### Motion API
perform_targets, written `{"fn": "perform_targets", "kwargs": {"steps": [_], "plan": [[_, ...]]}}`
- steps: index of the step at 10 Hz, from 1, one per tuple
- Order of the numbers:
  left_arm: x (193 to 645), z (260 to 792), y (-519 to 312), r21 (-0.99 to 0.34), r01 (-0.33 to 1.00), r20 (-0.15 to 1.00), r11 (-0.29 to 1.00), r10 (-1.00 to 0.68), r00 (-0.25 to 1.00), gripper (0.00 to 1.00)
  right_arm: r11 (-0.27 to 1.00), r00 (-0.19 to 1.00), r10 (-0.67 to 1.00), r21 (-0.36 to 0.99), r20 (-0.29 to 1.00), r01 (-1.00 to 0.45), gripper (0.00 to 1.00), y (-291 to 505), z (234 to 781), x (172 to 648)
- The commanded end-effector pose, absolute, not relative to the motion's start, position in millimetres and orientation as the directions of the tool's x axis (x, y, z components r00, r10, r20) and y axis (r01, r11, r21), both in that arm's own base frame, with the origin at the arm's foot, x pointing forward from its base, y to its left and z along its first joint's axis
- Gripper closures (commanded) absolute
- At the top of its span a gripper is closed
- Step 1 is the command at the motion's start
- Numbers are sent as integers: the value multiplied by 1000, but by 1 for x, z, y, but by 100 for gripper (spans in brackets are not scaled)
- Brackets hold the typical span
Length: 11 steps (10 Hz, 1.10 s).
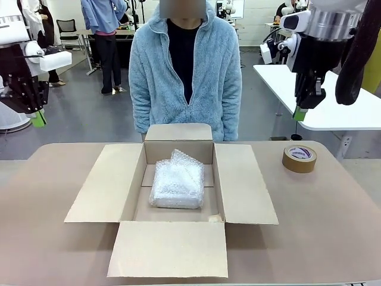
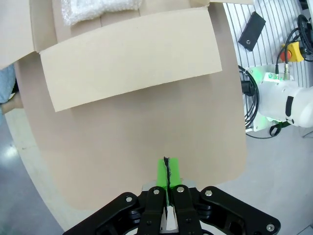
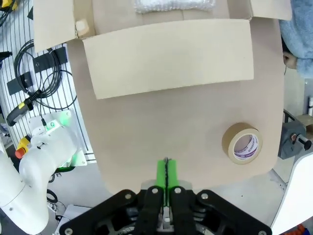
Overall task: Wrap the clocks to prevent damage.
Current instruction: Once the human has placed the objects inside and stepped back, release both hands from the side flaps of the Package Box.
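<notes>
At the centre of the frame, inside the open carton (image 1: 95, 190), we see the clocks (image 1: 177, 182), a bubble-wrapped bundle lying lengthwise toward the person, below and between our left gripper (image 1: 38, 118) and right gripper (image 1: 299, 113), both clenched empty, neither clearly nearer.

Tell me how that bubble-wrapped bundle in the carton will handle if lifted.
The bubble-wrapped bundle looks blocky, so probably firm inside; its puffy, glossy wrap likely gives and slips under a pinch. Loose wrap bunches up at its far end, so grabbing there may unwrap it.
</notes>
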<state>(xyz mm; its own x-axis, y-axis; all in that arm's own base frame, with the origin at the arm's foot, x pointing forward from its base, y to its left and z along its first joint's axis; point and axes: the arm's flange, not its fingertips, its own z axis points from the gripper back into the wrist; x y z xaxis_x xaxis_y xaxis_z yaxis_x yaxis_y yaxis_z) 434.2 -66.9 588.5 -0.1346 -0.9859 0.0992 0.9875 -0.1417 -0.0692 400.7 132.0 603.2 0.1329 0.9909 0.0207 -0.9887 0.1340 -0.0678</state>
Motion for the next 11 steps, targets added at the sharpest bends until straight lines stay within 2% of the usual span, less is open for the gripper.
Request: {"fn": "perform_targets", "kwargs": {"steps": [1, 2, 4, 9, 11], "plan": [[437, 580, -42, -55, 980, 334, -192, -928, -163, 100, 29, 22, 967, -23, 255, -999, 99, 98, 603, 409], [437, 573, -13, 4, 994, 441, -106, -892, -97, 100, 13, 12, 914, 0, 406, -1000, 99, 62, 599, 412], [422, 559, 20, 89, 995, 576, -40, -813, -84, 100, -10, 0, 750, 11, 662, -1000, 99, 2, 582, 416], [409, 527, 90, -50, 998, 642, 39, -764, 62, 100, 124, 126, 629, 62, 767, -990, 99, -94, 514, 397], [405, 517, 112, -58, 998, 717, -14, -697, 31, 100, 138, 119, 586, 46, 801, -989, 99, -108, 488, 393]]}}
